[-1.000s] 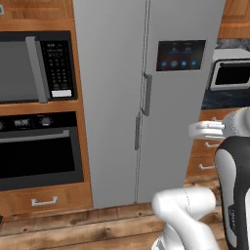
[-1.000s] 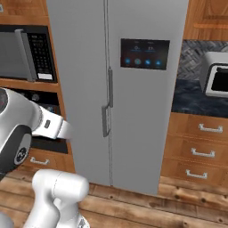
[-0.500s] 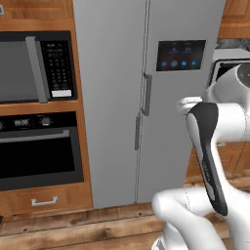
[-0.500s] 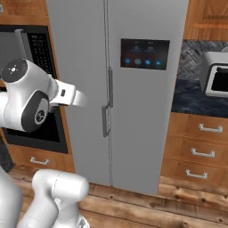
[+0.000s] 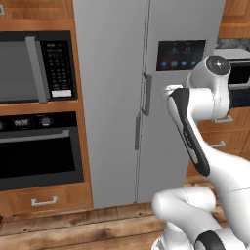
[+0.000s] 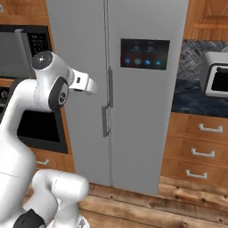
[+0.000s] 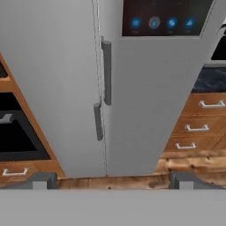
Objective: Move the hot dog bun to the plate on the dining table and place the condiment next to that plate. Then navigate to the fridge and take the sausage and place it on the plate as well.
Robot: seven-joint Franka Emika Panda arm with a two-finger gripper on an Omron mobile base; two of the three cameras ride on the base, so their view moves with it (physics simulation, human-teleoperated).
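Over the last second I swung my arm up from low at my side until my hand pointed at the fridge [image 5: 122, 97]. My claw [image 7: 110, 180] stood spread as wide as it goes, with nothing between its fingertips [image 7: 42, 180].

I took that lift as the start of my reach for a door. Both fridge doors were shut, the left handle [image 7: 98, 121] lower than the right handle [image 7: 106, 73] at the seam, well apart from my fingertips. The touch panel [image 7: 161, 20] sat high on the right door.

The sausage I could not see; I judged it lay behind those shut doors, so a door had to come open before any picking. What the fridge held was hidden from me. The drawers [image 6: 202, 147] to the right were shut too, as were the oven [image 5: 36, 149] and the microwave [image 5: 34, 68] to the left.
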